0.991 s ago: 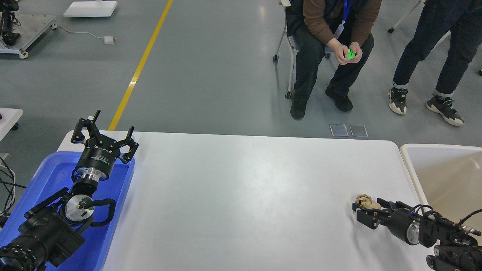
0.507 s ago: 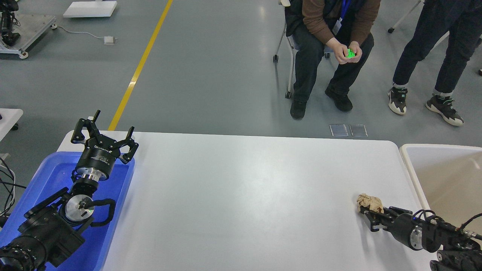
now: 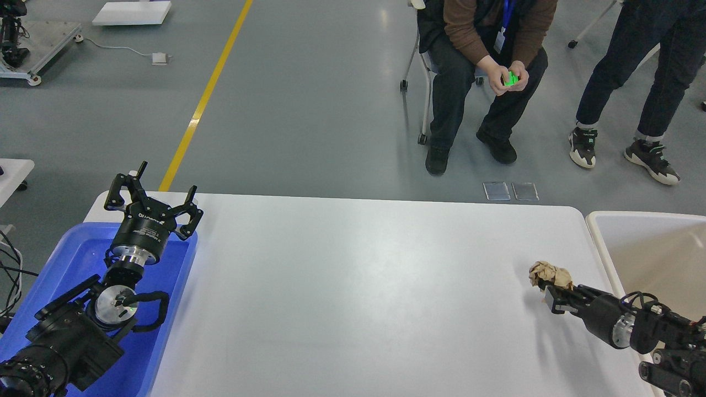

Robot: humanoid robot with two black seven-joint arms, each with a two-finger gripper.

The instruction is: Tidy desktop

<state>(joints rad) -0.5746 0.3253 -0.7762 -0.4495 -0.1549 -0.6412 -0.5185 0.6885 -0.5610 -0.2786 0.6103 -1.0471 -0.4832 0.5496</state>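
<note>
Your right arm comes in low from the five o'clock corner, stretched nearly flat and pointing toward ten o'clock. Its tool is closed on the paper wad, a crumpled brown ball sitting at the fingertips, with a shadow on the white surface just beneath it. The wad is lifted clear of the table.

The worktop fills the middle of your view, its long axis running nine to three o'clock, rounded far corners showing at both ends. The wad is near its right end, at about four o'clock from the centre, just beside the cream bin that sits off the three o'clock edge.

Your left arm rises from the seven o'clock corner over the blue tray, forearm angled up toward one o'clock. The left tool stands at the tray's far rim, fingers spread wide and pointing at twelve, nothing between them.

Beyond the far edge, a seated person is at one o'clock, and a second pair of legs stands at two.
</note>
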